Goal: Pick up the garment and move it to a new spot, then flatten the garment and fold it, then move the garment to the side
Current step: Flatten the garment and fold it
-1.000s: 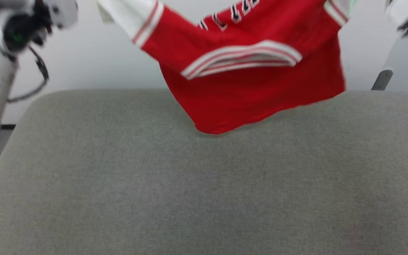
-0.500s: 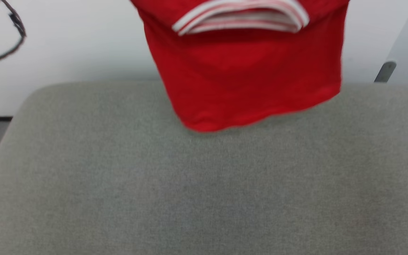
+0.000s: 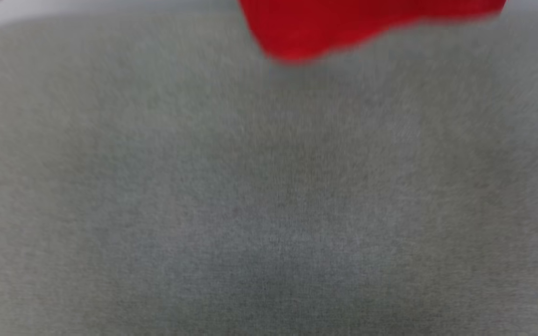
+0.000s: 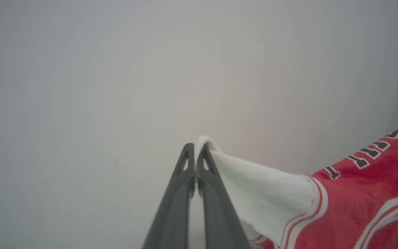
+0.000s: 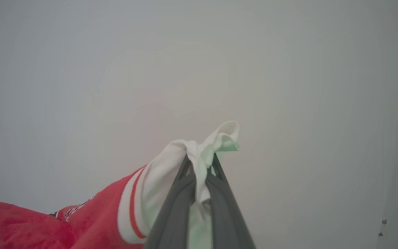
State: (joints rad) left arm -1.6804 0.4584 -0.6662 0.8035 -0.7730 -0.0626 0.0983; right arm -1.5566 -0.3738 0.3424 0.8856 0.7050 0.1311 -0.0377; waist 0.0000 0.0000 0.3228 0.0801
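Status: both end effectors are clamped on the shirt (image 3: 343,23), one per sleeve, and it hangs between them.

My left end effector (image 4: 196,147) is fully closed, tips pinching the edge of a white sleeve (image 4: 264,183). A small fold of white cloth pokes out past the tips at 12 o'clock. From the pinch the sleeve runs off toward 4 o'clock in the left wrist view, into the striped trim (image 4: 314,204), then the red body. Black lettering (image 4: 361,160) outlined in white sits at 3 o'clock there, too oblique to read.

My right end effector (image 5: 201,159) is closed almost all the way on a bunched wad of the other white sleeve (image 5: 161,169). Cloth fills the thin gap between the fingers, and a curl sticks out beyond the tips toward 1 o'clock. Sleeve and red body trail off to 8 o'clock in the right wrist view.

Both wrist views have a plain pale wall (image 4: 98,86) behind the fingers.

Head view has heavy motion blur. The shirt's red lower edge shows at 12 to 1 o'clock, against the top edge, over the far part of the grey tabletop (image 3: 269,196). I can't tell whether the hem touches the tabletop or hangs just above it.
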